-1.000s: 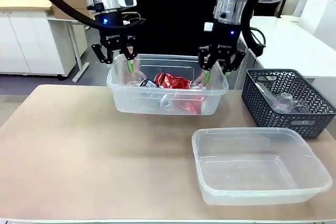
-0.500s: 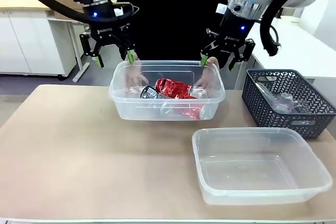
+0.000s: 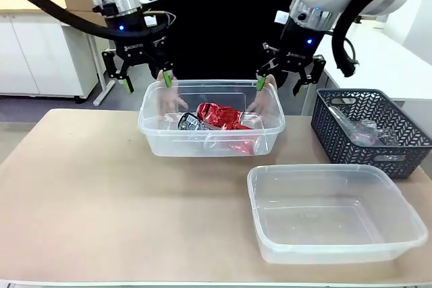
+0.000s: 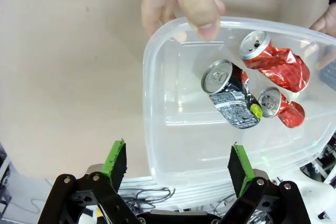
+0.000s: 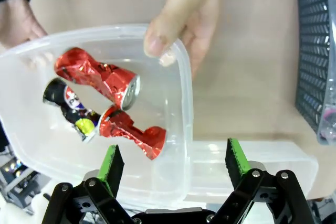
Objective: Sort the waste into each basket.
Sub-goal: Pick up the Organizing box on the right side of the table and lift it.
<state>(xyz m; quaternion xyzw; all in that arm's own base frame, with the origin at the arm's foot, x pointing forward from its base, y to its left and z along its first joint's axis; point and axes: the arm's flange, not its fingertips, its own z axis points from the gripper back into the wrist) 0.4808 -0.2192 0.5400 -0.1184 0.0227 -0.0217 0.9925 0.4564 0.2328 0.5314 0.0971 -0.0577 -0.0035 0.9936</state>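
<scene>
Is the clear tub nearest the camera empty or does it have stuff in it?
Empty. The near clear tub shows only its bare bottom; the crushed cans all lie in the far tub, which the person holds.

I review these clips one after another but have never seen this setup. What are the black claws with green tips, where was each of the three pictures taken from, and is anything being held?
The claws are two-finger grippers on two white robot arms. The front view looks across a table at a person on the far side: the left gripper and right gripper both hang open above the table, holding nothing. The other two pictures come from cameras on each arm's wrist, looking down past that gripper's own green pads.

In the air above the table is a clear tub that the person's hands grip at its far rim. Inside lie crushed cans: two red ones and a black one. Nearer the camera sits a second clear tub, empty. At the right is a dark lattice basket holding some clear plastic items, too unclear to name.
</scene>
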